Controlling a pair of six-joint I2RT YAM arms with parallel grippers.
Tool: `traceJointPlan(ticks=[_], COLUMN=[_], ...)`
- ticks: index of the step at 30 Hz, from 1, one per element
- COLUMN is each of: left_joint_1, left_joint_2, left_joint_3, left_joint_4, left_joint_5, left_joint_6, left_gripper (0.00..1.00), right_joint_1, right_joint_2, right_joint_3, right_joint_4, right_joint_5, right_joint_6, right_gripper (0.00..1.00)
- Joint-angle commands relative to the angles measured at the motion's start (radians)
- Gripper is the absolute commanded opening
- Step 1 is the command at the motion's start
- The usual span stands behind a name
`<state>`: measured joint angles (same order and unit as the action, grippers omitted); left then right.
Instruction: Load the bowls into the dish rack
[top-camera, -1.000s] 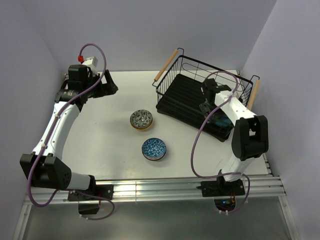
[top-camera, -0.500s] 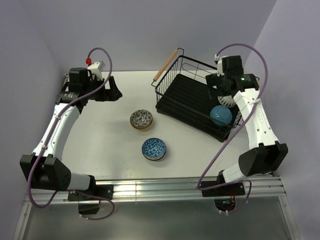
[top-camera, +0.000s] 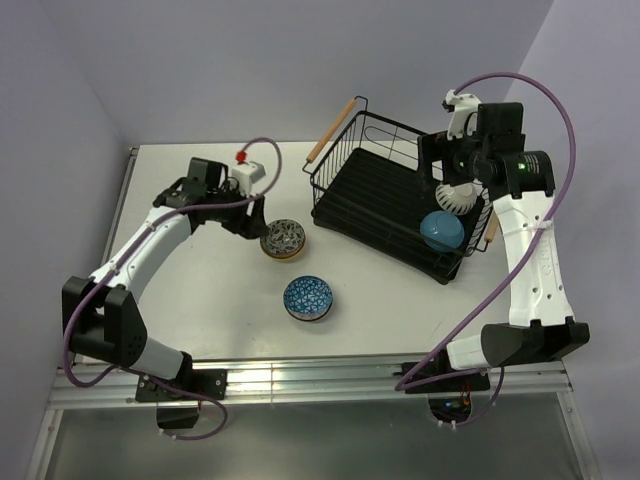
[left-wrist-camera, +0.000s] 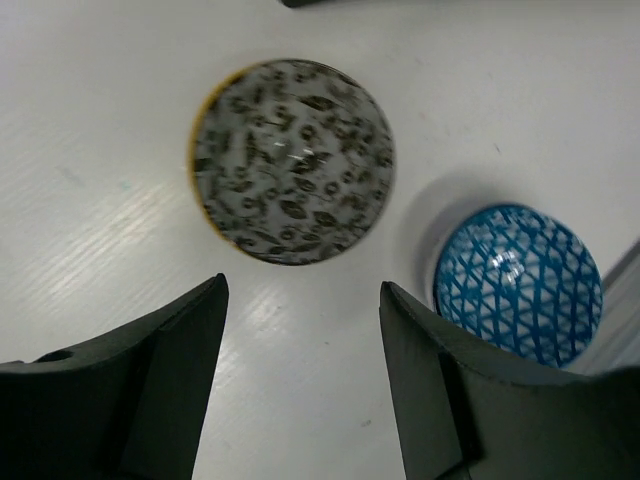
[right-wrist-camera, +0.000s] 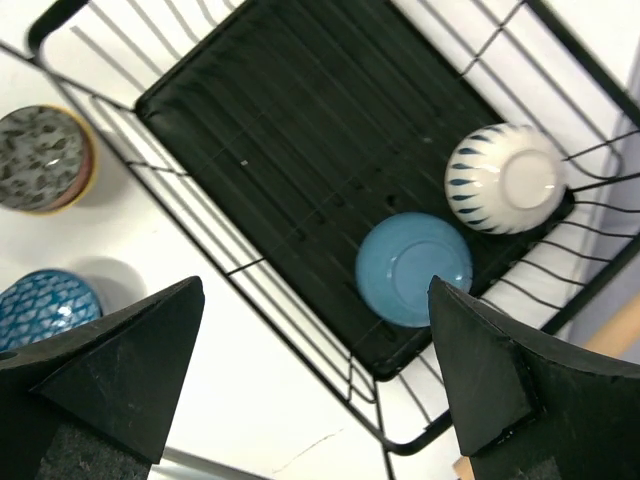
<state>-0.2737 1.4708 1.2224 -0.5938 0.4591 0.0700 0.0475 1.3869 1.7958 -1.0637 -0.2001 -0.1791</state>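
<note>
A grey leaf-patterned bowl (top-camera: 284, 239) (left-wrist-camera: 292, 160) (right-wrist-camera: 42, 158) and a blue net-patterned bowl (top-camera: 308, 298) (left-wrist-camera: 518, 283) (right-wrist-camera: 45, 305) stand upright on the white table. The black wire dish rack (top-camera: 365, 190) (right-wrist-camera: 290, 130) holds an upturned light blue bowl (top-camera: 442, 230) (right-wrist-camera: 414, 268) and an upturned white bowl with blue strokes (top-camera: 457, 195) (right-wrist-camera: 505, 178) in its right end. My left gripper (top-camera: 246, 218) (left-wrist-camera: 303, 285) hovers open just left of the grey bowl, with nothing between its fingers. High above the rack's right end, my right gripper (top-camera: 440, 165) (right-wrist-camera: 315, 285) stands open and empty.
The rack sits at the back right of the table, with a wooden rod handle (top-camera: 332, 130) on its left end. Purple walls close in the left, back and right sides. A metal rail (top-camera: 300, 380) runs along the near edge.
My left arm swung from the back left corner to the grey bowl, and its jaws narrowed a little. My right arm rose out of the rack, leaving the light blue bowl inside.
</note>
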Motion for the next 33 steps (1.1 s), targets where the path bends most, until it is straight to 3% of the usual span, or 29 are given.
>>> traceJointPlan(ticks=[1, 12, 25, 33], left_joint_1=[-0.051, -0.150, -0.199, -0.216], left_joint_2=[-0.038, 0.112, 0.210, 0.261], left_joint_3=[0.012, 0.127, 0.108, 0.095], left_joint_4=[-0.033, -0.277, -0.296, -0.245], left_joint_5=[0.143, 0.196, 0.139, 0.119], left_joint_6=[0.245, 0.742, 0.982, 0.985], left_gripper=[0.67, 0.63, 0.58, 0.55], right_joint_1=[-0.008, -0.012, -0.014, -0.014], right_joint_2=[-0.026, -0.002, 0.009, 0.011], right_joint_3=[-0.021, -0.042, -0.050, -0.058], right_joint_4=[-0.015, -0.030, -0.047, -0.056], right_joint_5=[-0.085, -0.139, -0.165, -0.177], right_joint_6=[0.024, 0.041, 0.044, 0.035], right_gripper=[1.00, 1.00, 1.00, 1.00])
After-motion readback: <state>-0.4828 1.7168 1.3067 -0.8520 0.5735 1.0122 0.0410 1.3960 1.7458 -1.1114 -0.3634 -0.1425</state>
